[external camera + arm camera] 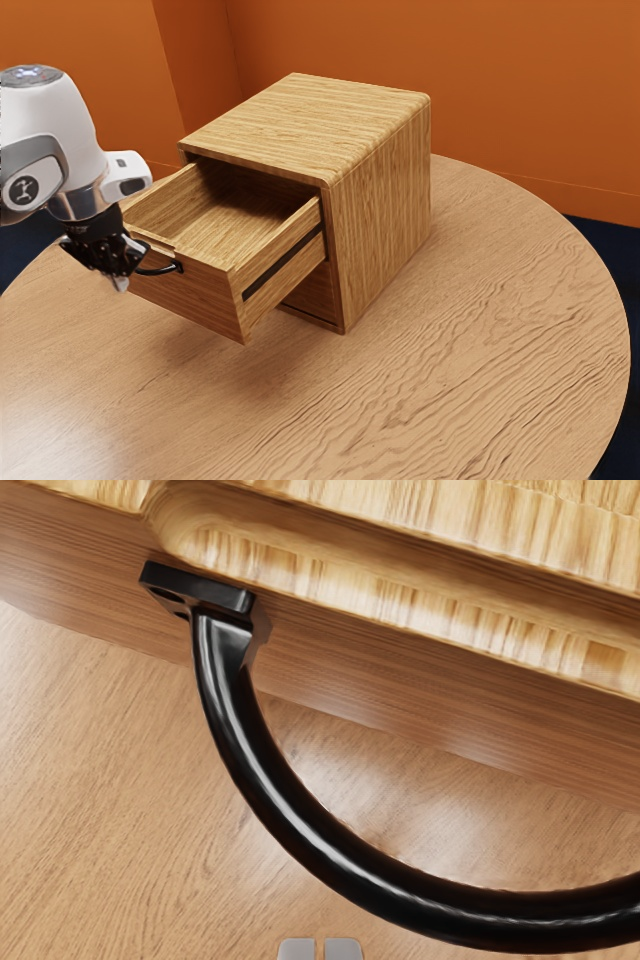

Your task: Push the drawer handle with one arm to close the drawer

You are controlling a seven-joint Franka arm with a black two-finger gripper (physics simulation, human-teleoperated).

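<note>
My claw (121,285) is closed and empty, near the curved, glossy black handle (300,825) fronting the striped wooden drawer (195,301), which juts from its boxy wooden cabinet (385,210). The handle looks rigid but slippery, the drawer fairly light; I should push mid-bow, squarely, without grasping.

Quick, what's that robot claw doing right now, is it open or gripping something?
Gripper: closed, its fingertips nearly together, with nothing between them; the black handle is not in its grip.
</note>
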